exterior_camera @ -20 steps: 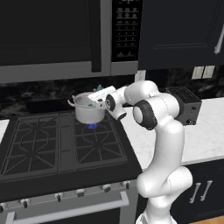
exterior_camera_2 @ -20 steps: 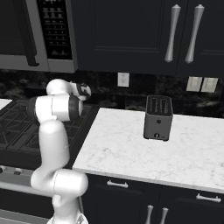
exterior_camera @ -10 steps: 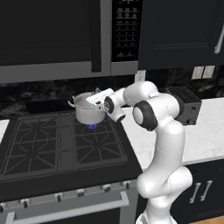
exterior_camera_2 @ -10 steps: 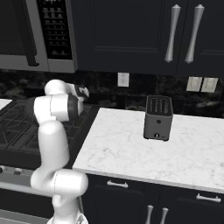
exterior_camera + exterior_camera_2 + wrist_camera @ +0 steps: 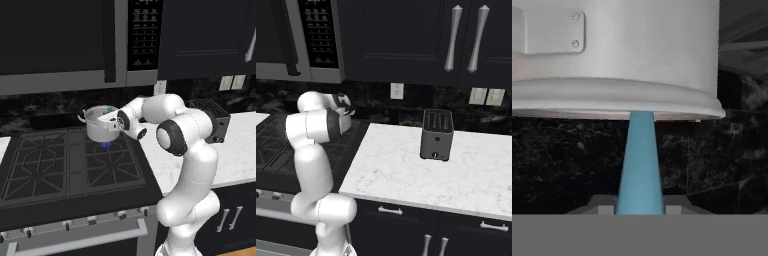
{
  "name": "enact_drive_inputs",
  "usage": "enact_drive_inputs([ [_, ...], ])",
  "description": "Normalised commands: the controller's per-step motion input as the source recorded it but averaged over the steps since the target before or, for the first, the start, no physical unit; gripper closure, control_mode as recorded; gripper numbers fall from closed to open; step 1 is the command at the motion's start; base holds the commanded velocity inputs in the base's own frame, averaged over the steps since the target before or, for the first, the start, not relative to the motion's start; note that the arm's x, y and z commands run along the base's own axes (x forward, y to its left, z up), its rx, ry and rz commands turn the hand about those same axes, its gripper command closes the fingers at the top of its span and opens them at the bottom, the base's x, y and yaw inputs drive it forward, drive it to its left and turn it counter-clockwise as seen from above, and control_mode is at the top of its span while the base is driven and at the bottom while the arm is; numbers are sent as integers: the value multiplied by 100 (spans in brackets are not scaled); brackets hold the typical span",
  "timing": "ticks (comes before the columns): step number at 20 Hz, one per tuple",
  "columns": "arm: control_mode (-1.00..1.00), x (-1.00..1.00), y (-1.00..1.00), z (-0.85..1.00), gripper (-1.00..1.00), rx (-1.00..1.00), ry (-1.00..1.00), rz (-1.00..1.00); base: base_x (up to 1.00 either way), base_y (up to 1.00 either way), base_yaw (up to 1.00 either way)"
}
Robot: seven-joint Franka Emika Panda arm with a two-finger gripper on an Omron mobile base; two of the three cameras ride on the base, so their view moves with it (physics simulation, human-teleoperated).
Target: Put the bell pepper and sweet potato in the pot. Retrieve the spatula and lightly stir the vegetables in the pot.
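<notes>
The steel pot point(image 5: 100, 126) stands on the stove's back right burner. My gripper point(image 5: 111, 116) is at its right side, close to the rim. In the hand view, which is rolled over, the pot point(image 5: 617, 55) hangs from the top. The spatula point(image 5: 640, 165) runs as a blue handle from between my fingertips point(image 5: 602, 207) up to the pot's rim. My gripper point(image 5: 640, 207) is shut on that handle. The spatula's far end is hidden past the rim. The bell pepper and sweet potato are hidden from view.
A small blue flame point(image 5: 105, 145) burns under the pot on the black stove point(image 5: 60, 165). A microwave point(image 5: 75, 40) hangs low above it. A black toaster point(image 5: 436, 134) stands on the white marble counter point(image 5: 401, 175) to the right, near the dark backsplash.
My hand has edged a little to the left, closer against the pot's side. The pot has stayed where it was.
</notes>
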Motion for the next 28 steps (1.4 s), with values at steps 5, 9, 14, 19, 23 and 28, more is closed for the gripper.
enact_drive_inputs([
  [5, -100, -66, 0, 21, 100, 0, 31, 0, 0, 0, 0],
  [9, -100, -13, 0, 48, 100, 0, 23, 0, 0, 0, 0],
  [14, -100, 19, 0, 10, 100, 0, -1, 0, 0, 0, 0],
  [19, -100, 53, 0, -30, 100, -9, -19, 0, 0, 0, 0],
  [23, -100, 61, 9, -71, 100, -20, -23, 0, 0, 0, 0],
  [28, -100, 34, 20, -44, 100, -19, -30, 0, 0, 0, 0],
])
